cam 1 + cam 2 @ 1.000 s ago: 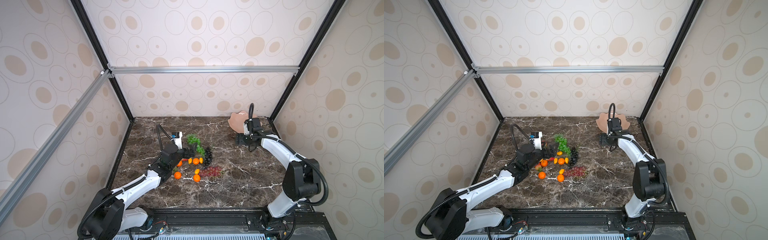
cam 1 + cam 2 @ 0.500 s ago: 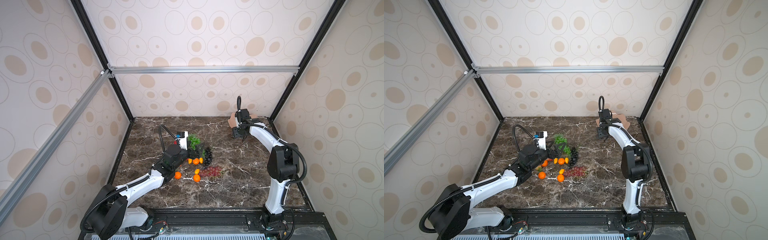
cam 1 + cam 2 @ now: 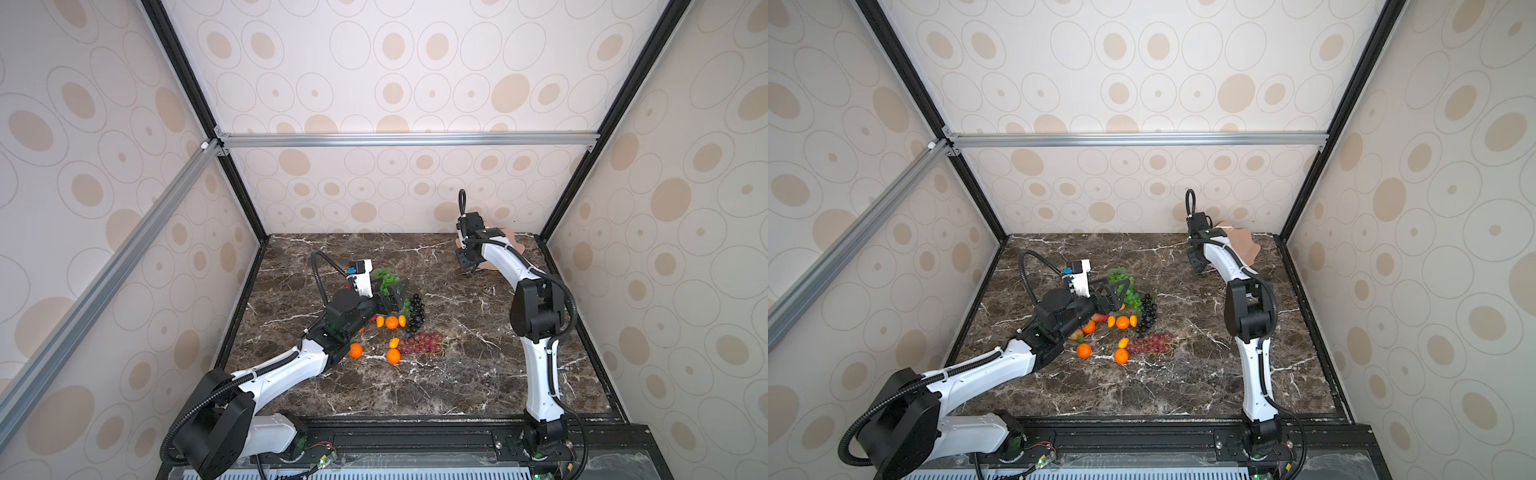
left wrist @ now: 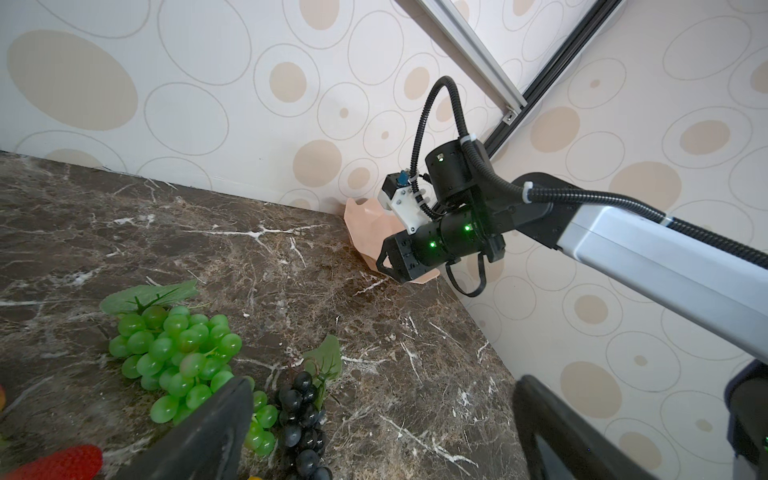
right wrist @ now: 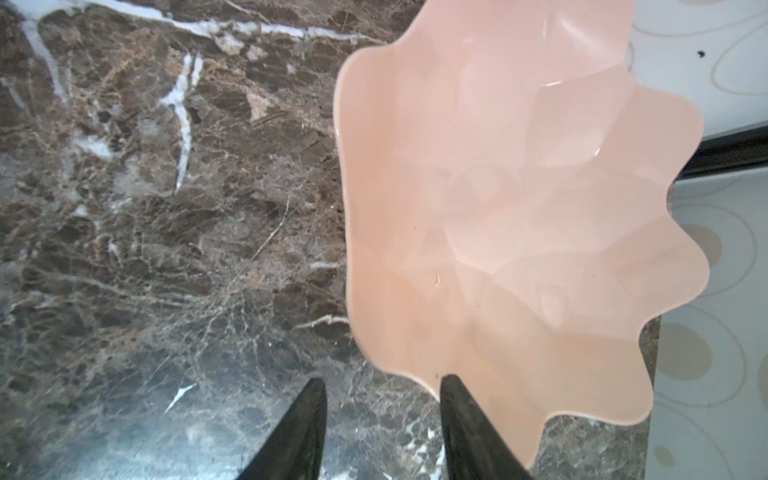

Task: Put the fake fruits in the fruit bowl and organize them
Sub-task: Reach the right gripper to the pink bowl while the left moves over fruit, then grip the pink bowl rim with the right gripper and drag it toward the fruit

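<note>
Fruit bowl, pale pink wavy-rim plastic dish: empty, far-right corner of dark marble tabletop | R gripper: jaws apart astride rim, not pinching | L gripper: spread wide over glossy plastic fake fruits, mid-tabletop | step: grab bowl | nxt: nip rim, drag twd fruits

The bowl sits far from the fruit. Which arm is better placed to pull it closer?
Right: the right pincer straddles the fruit bowl rim, one finger inside, one outside. The left pincer hangs open over the green grapes, far from it.
</note>
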Controlling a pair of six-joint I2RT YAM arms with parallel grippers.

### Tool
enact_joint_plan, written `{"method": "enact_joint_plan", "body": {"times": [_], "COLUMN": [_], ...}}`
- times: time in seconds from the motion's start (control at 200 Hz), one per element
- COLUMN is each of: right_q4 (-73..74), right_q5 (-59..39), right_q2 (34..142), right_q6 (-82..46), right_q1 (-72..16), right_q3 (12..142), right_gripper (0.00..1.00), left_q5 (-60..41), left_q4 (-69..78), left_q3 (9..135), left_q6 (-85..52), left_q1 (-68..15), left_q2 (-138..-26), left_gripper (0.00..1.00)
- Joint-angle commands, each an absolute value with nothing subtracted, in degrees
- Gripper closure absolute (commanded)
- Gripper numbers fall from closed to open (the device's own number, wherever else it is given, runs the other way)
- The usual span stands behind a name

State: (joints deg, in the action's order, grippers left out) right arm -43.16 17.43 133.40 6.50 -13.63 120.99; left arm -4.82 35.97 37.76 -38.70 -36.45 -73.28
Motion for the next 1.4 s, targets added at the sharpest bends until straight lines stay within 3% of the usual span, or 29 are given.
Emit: {"method": "enact_joint_plan", "body": {"times": [0.0,0.535,0.76,0.975,1.395], "right_q4": [-48.07,-49.56,-49.48,-50.3,-54.88], "right_q5": [20.42,21.98,21.01,20.11,20.62], "right_q2": [137.44,145.63,146.15,145.54,136.61], "right_q6": [8.64,13.0,13.36,13.19,9.94], "right_q1": [-14.24,-14.39,-14.41,-14.41,-15.73], "right_q3": [126.64,136.79,137.55,137.31,127.24], "right_gripper": [0.52,0.63,0.79,0.89,1.0], "left_q5": [-3.93,-2.64,-2.42,-1.7,-3.51], "left_q4": [35.34,33.97,33.97,34.53,34.19], "left_q3": [39.9,38.43,38.07,36.97,34.71], "left_q6": [-38.8,-38.39,-38.67,-38.99,-38.28], "left_q1": [-36.84,-36.77,-36.78,-36.89,-36.91], "left_q2": [-72.5,-71.19,-70.85,-70.14,-69.02], "left_gripper": [0.02,0.01,0.02,0.02,0.02]}}
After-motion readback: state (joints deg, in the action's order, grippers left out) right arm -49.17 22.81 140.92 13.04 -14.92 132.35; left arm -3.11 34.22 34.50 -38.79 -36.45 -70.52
